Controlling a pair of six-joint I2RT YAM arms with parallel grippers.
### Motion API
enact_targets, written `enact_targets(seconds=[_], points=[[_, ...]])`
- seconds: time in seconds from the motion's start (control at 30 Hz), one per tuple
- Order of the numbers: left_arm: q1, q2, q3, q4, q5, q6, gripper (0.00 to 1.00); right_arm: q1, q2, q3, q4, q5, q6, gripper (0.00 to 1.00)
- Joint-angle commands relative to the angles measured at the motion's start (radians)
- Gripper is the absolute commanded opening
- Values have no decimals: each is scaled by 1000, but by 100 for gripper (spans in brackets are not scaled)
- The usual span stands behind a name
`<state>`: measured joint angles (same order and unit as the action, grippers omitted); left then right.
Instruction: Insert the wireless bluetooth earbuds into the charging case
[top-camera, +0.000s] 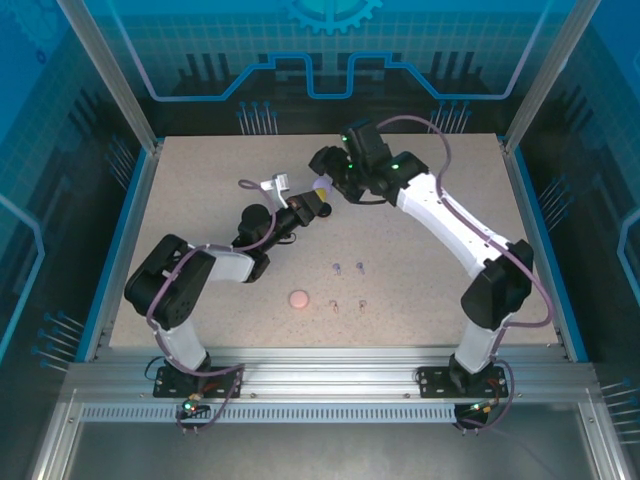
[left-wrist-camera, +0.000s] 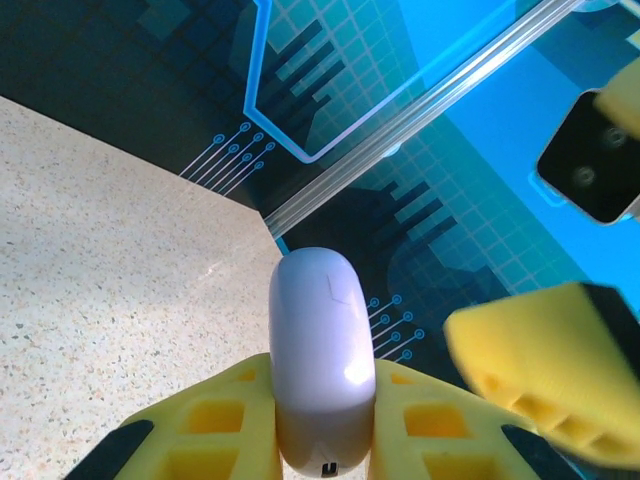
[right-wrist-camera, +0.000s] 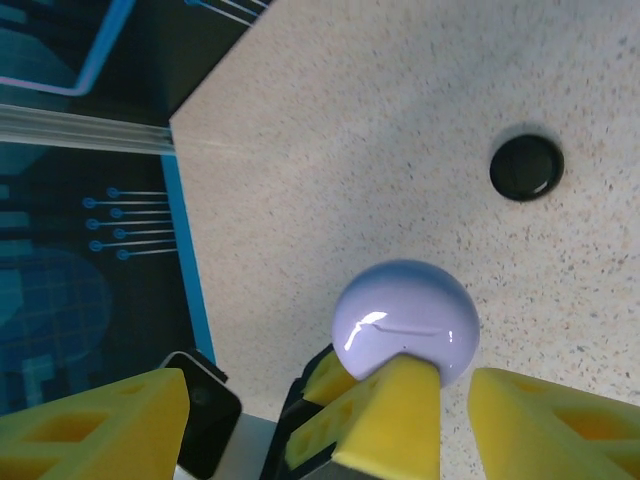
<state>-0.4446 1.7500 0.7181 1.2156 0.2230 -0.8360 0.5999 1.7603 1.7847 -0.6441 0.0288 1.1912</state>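
Two pairs loose on the speckled table, about midway between the arms: lavender earbuds side by side, and beige earbuds just nearer the bases, also side by side (too small from above for finer detail). Nothing over or against any of the four. Just left of the beige pair, apart from it, a closed pink case flat on the table. To their left, clear of them, the left arm's forearm, slanting toward the far middle of the table. Well beyond the buds, both grippers tip to tip. Pinched on edge in the left gripper, between its yellow fingers: the closed lavender case, its upper half standing clear above the fingertips. Facing it from the far side, the right gripper, jaws spread wide, one yellow finger on either side of the case and neither touching. From the right wrist, the lower rim of the case hidden behind the left gripper's fingers. Beyond it, well apart on bare table, a black case, flat and closed. From the left wrist, one finger of the right gripper juts in at the right, near the case but clear of it, in front of the blue-lit wall.
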Motion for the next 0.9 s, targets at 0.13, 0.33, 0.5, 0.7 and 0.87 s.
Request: enact_targets(seconds=[0.13,0.33,0.5,0.7,0.87], points=[[22,-109,50,-141,153,41,3,-75,-91,-93,63,-53,-235,75],[58,-147,116,-312,336,95,3,-135,-163,-227,187,-165,-459,75],[88,-150,166,-399,449,129,2,-156,-231,-323,313,-301,-664,75],[110,-145,218,-482,543,152,2,-181,-257,-376,358,-442,-801,74],[115,-152,242,-526,557,172,1,-187,-230,-381,355,-501,-823,72]])
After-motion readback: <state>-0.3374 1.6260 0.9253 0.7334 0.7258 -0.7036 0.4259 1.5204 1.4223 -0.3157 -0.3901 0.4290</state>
